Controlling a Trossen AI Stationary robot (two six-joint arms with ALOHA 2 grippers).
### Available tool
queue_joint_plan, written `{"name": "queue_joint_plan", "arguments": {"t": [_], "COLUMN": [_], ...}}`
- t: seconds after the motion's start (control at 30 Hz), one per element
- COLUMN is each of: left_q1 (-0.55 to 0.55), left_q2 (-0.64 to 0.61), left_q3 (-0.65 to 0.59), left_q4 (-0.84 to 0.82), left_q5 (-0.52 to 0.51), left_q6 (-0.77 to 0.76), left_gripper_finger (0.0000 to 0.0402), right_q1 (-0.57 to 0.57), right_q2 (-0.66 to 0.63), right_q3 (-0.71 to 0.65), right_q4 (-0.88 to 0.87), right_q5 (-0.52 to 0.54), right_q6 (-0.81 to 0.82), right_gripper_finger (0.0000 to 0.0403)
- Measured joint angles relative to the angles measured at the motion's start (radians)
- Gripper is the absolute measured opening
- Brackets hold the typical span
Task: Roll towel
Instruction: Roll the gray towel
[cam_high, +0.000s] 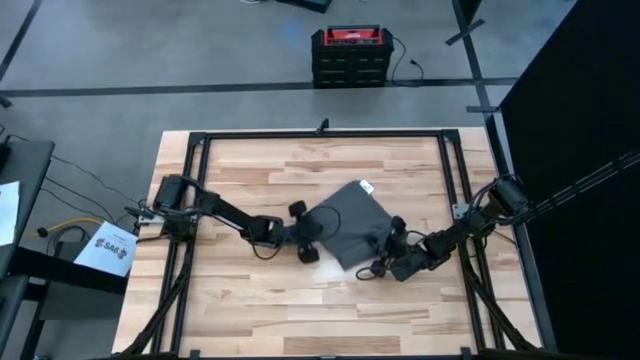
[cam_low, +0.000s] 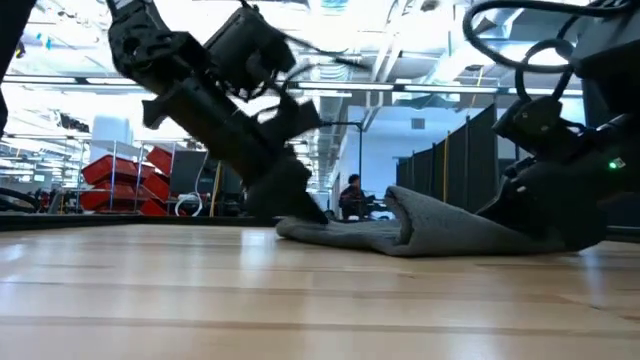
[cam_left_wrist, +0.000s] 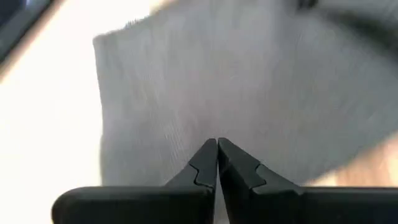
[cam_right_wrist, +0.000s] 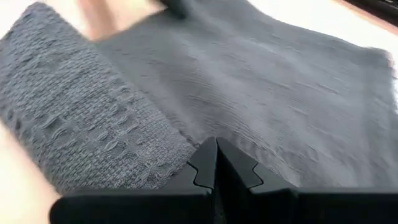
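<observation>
The wooden desk (cam_high: 250, 300) carries everything, its pale planks framed by a black rail. Beyond its far edge a red and black toolbox (cam_high: 347, 55) stands on the grey floor, and off the desk's left side a white paper sheet (cam_high: 113, 248) lies on a dark side stand.

The towel (cam_high: 352, 222), dark grey cloth, lies a little right of the desk's middle, turned diagonally, with its small white tag (cam_high: 367, 186) at the corner pointing toward the desk's far edge. In the low view the towel (cam_low: 440, 232) lies mostly flat, with one fold raised into a soft hump along the part nearer the right arm.

The left arm reaches from the desk's left side to the towel's left edge. Its left claw (cam_left_wrist: 217, 148) has the fingertips pressed together at the cloth; whether any cloth is pinched between them cannot be told.

The right arm comes in from the desk's right side to the towel's near right corner. The right claw (cam_right_wrist: 216, 147) also shows its tips closed against each other, low over the towel, beside a turned-over thickness of the weave.
</observation>
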Motion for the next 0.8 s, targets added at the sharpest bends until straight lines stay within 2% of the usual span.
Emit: {"name": "queue_joint_plan", "arguments": {"t": [0.07, 0.2, 0.27, 0.37, 0.6, 0.8], "left_q1": [-0.001, -0.022, -0.033, -0.047, -0.018, 0.015], "left_q2": [-0.033, -0.047, -0.046, -0.003, 0.193, 0.223], "left_q3": [0.002, 0.003, 0.008, 0.05, 0.209, 0.242], "left_q4": [0.059, 0.169, 0.228, 0.246, 0.228, 0.175], "left_q5": [0.129, 0.463, 0.557, 0.569, 0.569, 0.569], "left_q6": [0.109, 0.245, 0.27, 0.314, 0.364, 0.335], "left_gripper_finger": [0.0, 0.0, 0.0, 0.0, 0.0, 0.0], "right_q1": [-0.012, -0.035, -0.047, -0.057, -0.063, -0.048], "right_q2": [0.0, 0.0, 0.0, 0.0, 0.0, 0.001], "right_q3": [0.001, 0.001, 0.001, 0.001, 0.001, 0.002], "right_q4": [0.028, 0.048, 0.05, 0.064, 0.087, 0.092], "right_q5": [-0.042, -0.078, -0.087, -0.104, -0.133, -0.134], "right_q6": [-0.034, -0.072, -0.074, -0.078, -0.073, -0.07], "right_gripper_finger": [0.0, 0.0, 0.0, 0.0, 0.0, 0.0]}}
